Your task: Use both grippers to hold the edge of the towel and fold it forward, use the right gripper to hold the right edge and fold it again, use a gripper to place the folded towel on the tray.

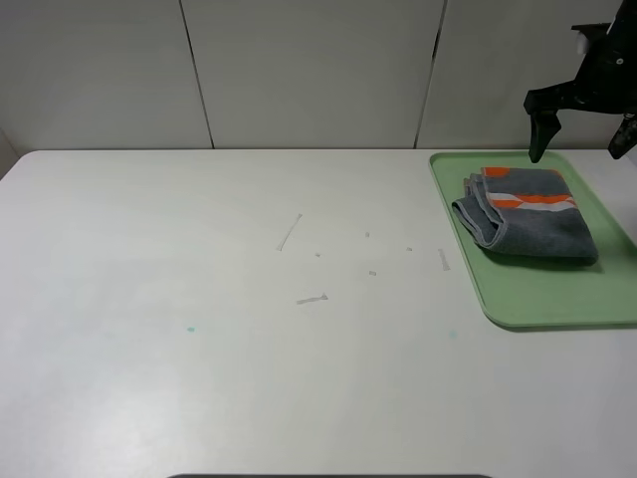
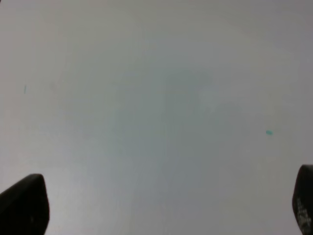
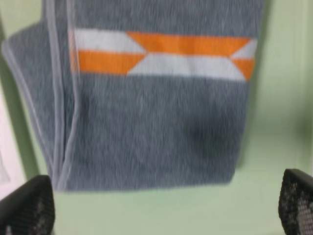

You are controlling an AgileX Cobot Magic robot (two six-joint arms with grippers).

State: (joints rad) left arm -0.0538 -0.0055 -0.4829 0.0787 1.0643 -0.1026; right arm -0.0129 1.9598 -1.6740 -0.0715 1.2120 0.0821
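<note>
Towel: folded, lying wholly inside the tray, hems stacked toward the table's middle. Right gripper: wide, empty, above the tray's far rim. Left gripper: wide, apparently over bare table. Risk: a descending finger snagging loose layers, unfolding them.

this looks like a robot test room, not a home. there is a big plain white table with little scuff marks on it, and bare pale wall panels behind it. a black robot arm hangs over one corner. nothing cozy or homey sits around.
</note>
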